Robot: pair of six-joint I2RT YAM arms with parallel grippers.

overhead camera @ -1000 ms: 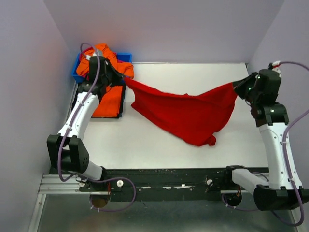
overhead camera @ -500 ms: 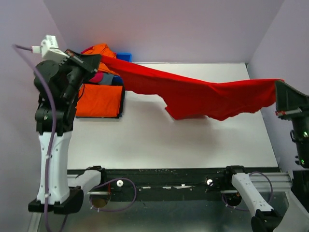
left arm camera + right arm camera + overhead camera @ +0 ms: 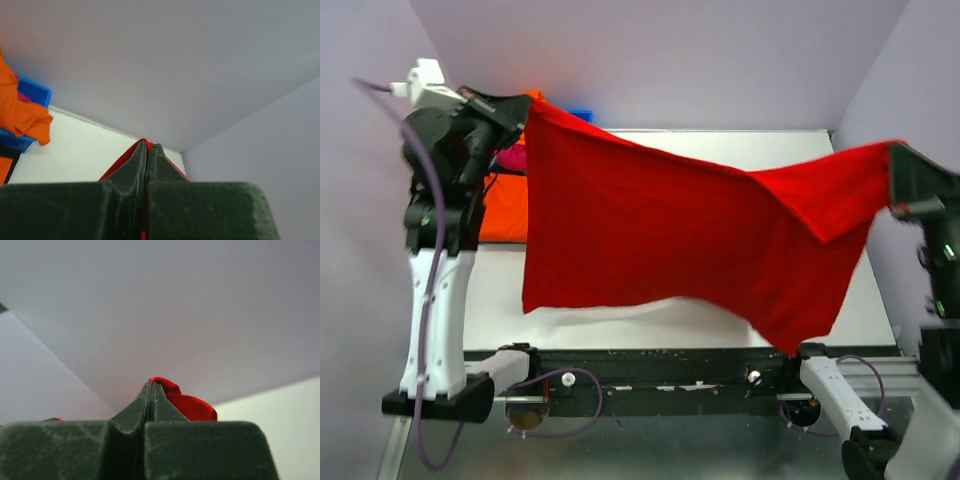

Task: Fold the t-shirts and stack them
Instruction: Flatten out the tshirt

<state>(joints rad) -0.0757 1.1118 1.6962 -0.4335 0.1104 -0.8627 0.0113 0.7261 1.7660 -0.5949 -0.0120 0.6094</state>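
A bright red t-shirt hangs spread out in the air between my two grippers, high above the white table. My left gripper is shut on its upper left corner; a red edge shows at the tips in the left wrist view. My right gripper is shut on its upper right corner, with red cloth bunched at its tips. The shirt's lower edge hangs near the table's front. A folded orange t-shirt lies at the left, partly hidden.
A blue bin at the back left holds crumpled orange and magenta-pink cloth. Grey walls close in the back and both sides. A black rail runs along the table's near edge.
Both arms have raised the red shirt off the table. It went from a stretched band to a wide hanging sheet, its lower edge dropping toward the near side.
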